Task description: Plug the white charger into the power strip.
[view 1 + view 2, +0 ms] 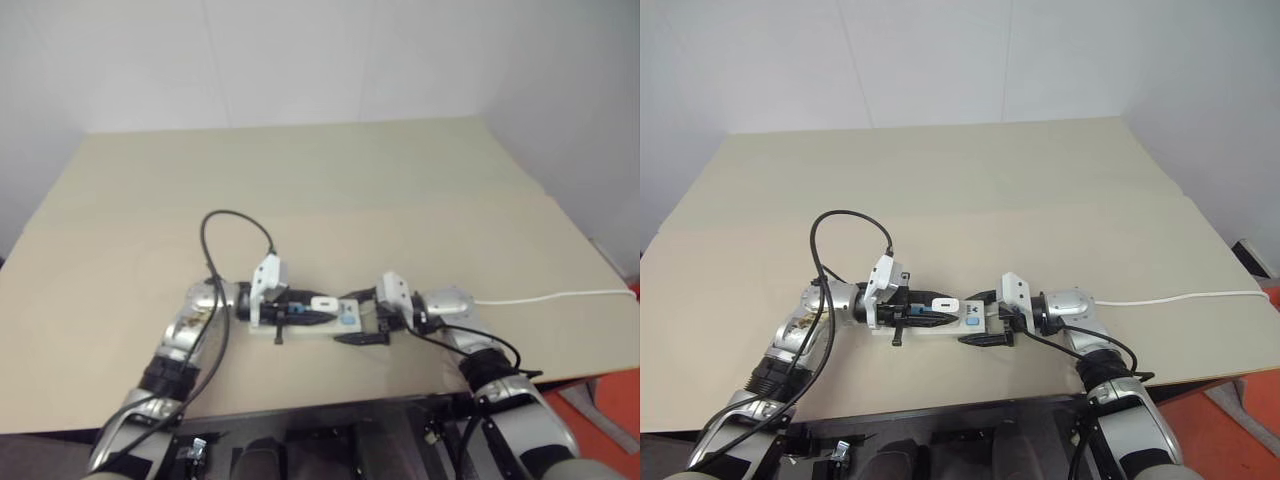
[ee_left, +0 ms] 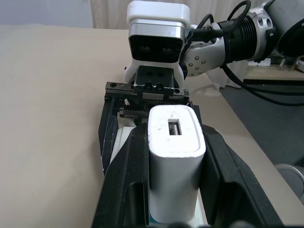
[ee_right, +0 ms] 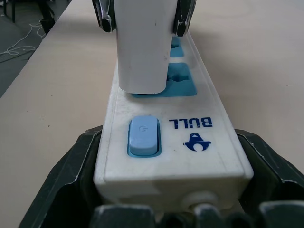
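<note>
Left gripper is clamped on the small white boxy plastic charger, seated upright at the socket nearest the switch. Right gripper pinches the long white blue-socketed power strip by its switch end on the beige table. Risk: releasing askew tilts a half-seated plug. The thin white cord trails right, clear.

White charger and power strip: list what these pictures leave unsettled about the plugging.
- White charger: its prongs are hidden under its own body in the right wrist view, so how deep it sits in the socket cannot be told.
- Power strip: its far end is out of view there.
- Left end effector: the near ends of its fingers are cut off by the picture's edge in the left wrist view.
</note>
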`<state>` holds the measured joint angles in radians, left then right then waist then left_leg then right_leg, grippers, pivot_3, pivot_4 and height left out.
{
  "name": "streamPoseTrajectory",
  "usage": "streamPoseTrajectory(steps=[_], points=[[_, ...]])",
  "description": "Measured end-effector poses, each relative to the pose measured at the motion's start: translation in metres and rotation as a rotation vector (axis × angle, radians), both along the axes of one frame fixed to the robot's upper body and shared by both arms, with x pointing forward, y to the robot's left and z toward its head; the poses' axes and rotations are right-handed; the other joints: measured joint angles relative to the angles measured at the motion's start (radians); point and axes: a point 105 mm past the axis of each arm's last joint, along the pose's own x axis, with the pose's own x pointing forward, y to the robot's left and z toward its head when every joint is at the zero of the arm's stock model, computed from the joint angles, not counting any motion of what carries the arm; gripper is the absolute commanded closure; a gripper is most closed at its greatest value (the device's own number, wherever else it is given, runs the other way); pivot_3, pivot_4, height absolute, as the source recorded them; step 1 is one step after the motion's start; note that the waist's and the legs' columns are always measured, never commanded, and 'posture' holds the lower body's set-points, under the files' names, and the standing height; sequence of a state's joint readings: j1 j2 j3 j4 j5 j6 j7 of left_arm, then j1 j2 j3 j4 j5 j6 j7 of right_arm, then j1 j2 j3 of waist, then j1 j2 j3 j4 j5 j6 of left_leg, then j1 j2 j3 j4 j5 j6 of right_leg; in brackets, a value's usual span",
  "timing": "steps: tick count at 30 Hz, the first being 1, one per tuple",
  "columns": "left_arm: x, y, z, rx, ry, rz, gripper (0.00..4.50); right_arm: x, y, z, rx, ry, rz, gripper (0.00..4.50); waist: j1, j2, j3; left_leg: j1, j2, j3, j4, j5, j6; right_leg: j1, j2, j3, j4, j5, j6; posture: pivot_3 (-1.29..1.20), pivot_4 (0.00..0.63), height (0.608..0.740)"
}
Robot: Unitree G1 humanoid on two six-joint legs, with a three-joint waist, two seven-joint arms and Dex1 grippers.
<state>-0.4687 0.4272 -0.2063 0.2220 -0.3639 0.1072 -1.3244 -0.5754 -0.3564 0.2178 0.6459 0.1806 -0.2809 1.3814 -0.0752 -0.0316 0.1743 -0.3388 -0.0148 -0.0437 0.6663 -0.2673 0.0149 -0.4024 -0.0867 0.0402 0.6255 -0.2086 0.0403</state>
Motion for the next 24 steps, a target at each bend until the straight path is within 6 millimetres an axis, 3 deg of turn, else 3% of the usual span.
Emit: streamPoseTrajectory(steps=[24], points=[[-0.0049,0.0037,-0.0046,0.044,0.049,0.052,3.49,-0.0008,0.0044,-0.0013,0.002,0.004,0.007,1.05,0.004,0.000,-0.003,0.002,0.013,0.005,-0.002,-0.003,-0.004,0.000,0.011,0.002,-0.001,-0.001,-0.003,0.00,0.150,0.740]])
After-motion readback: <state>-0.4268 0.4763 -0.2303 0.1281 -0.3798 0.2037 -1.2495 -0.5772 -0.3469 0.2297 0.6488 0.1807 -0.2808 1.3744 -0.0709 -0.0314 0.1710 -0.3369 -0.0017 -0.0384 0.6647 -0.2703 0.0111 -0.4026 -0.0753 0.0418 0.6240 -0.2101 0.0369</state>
